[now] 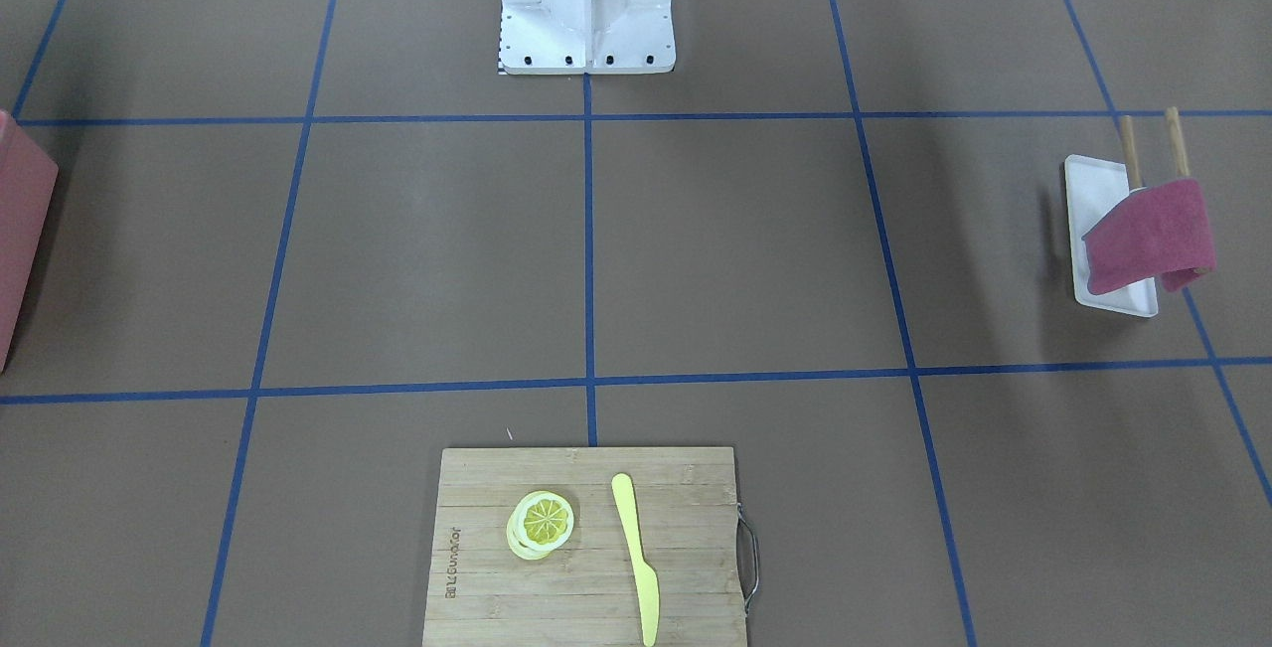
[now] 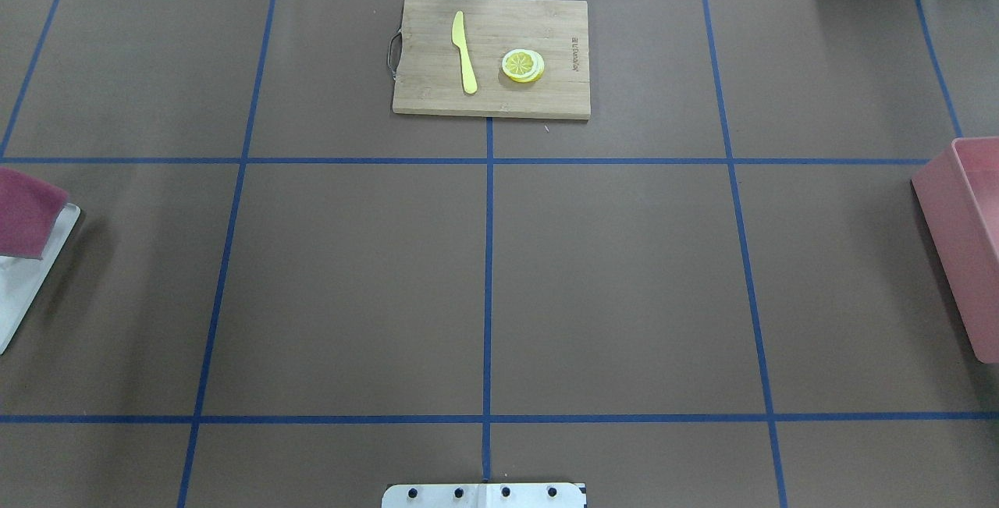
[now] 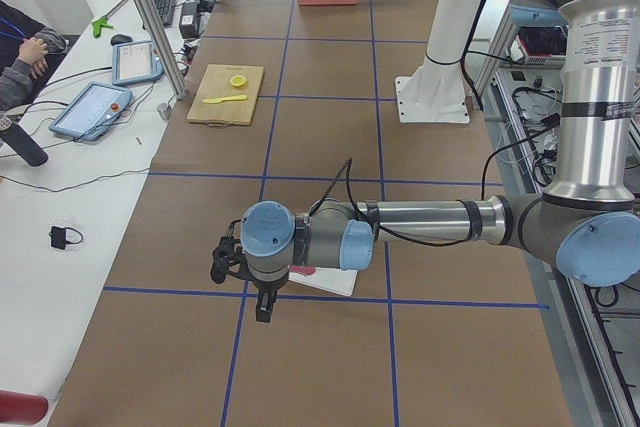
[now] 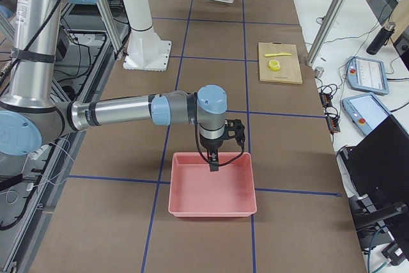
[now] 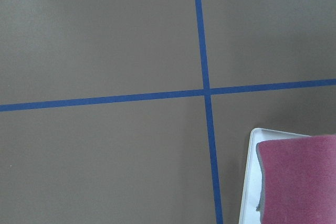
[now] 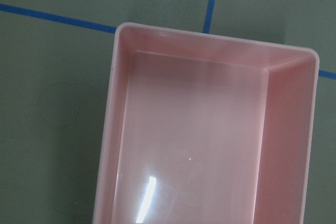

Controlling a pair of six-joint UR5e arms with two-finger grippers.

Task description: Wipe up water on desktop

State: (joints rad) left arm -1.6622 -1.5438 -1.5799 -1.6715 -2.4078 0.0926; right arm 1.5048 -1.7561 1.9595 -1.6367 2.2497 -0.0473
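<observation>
Left gripper (image 3: 262, 309) hangs above the desktop (image 2: 351, 282), just beside the white tray (image 1: 1093, 185). Whether its jaws are spread or pressed together cannot be told. Same finding for the right gripper (image 4: 213, 163), poised over the pink bin (image 4: 211, 193).

Judgement: opening step, nothing fetched yet. The next move calls for the left gripper to take the magenta cloth (image 1: 1153, 235) draped on the wooden rack (image 1: 1131, 155) over that tray.

Desktop is matte brown with a blue tape grid, spanning the work area. No puddle discernible, only a faint curved outline (image 6: 55, 103) beside the bin.
</observation>
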